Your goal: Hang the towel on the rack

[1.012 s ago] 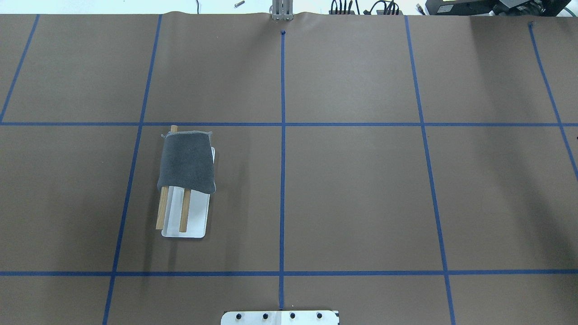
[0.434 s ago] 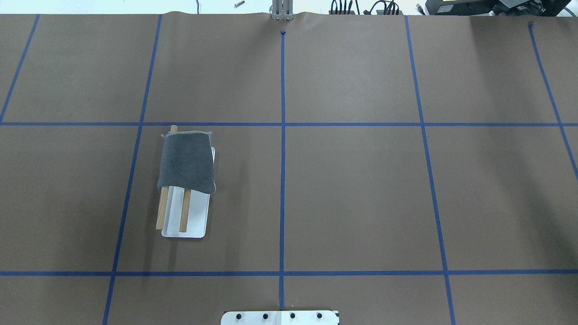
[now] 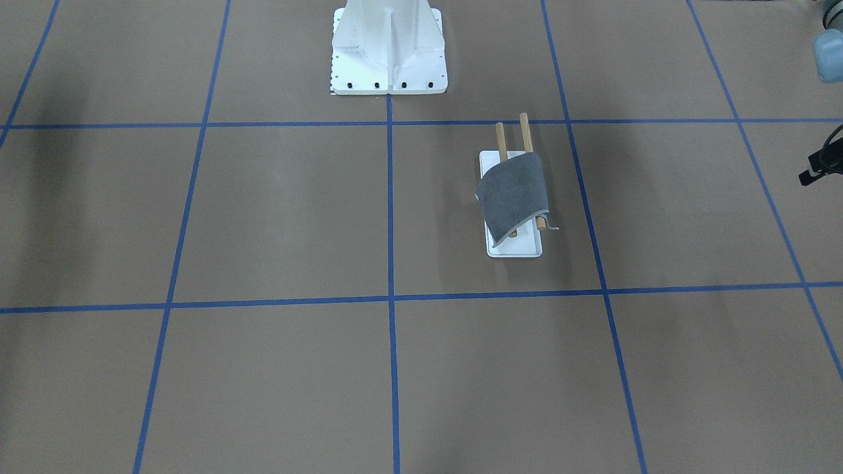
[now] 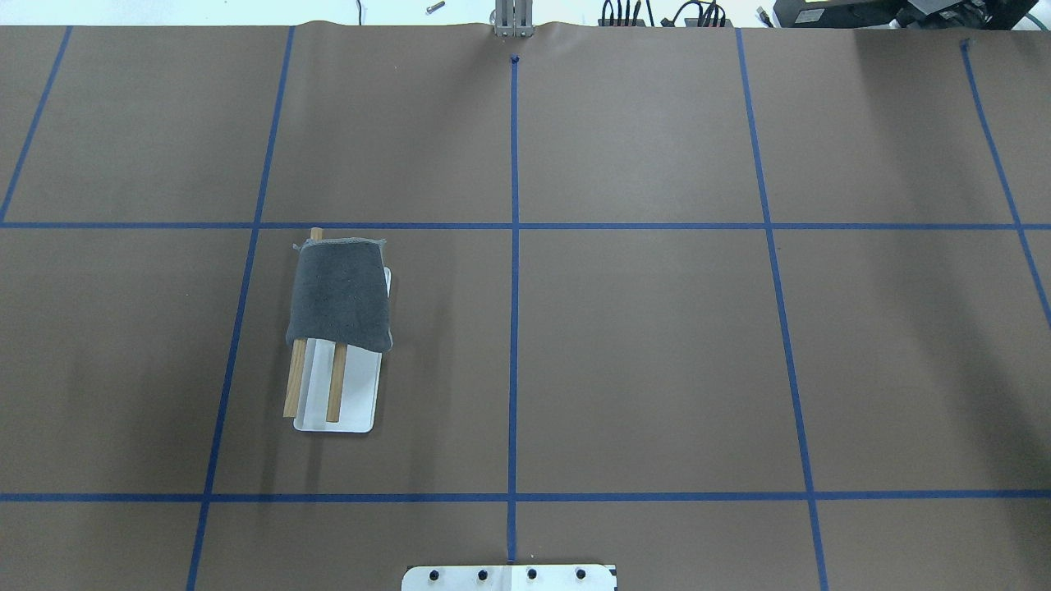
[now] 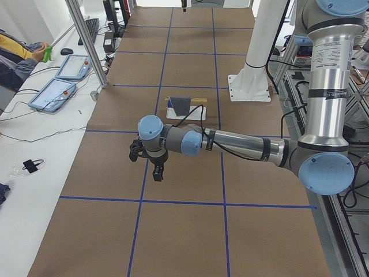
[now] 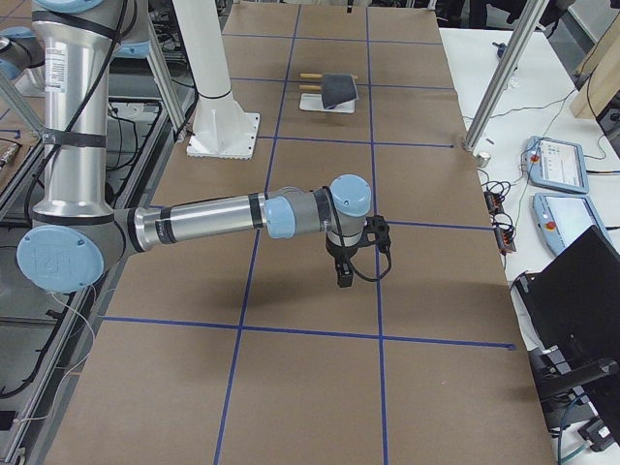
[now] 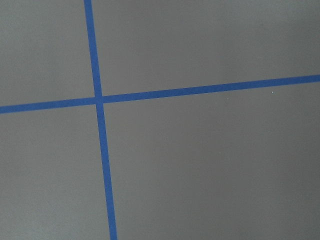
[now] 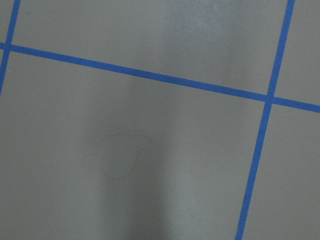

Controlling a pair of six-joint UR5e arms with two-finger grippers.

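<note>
The dark grey towel (image 4: pixel 341 295) is draped over the two wooden dowels of the rack (image 4: pixel 357 394), covering their far half; one edge hangs down toward the white base (image 3: pixel 520 245). Towel and rack also show in the side views (image 5: pixel 180 104) (image 6: pixel 339 90). My left gripper (image 5: pixel 157 171) hangs above the bare table, well away from the rack, toward the table's left end. My right gripper (image 6: pixel 344 274) hangs above the table far on the other side. Both show only in side views, and both are open. Both wrist views show only table and tape.
The large white bolted pedestal (image 3: pixel 388 46) stands at the robot's edge of the table, at its middle. Blue tape lines (image 4: pixel 514 246) grid the brown table cover. Tablets (image 5: pixel 57 92) and an operator's arm lie on the side bench.
</note>
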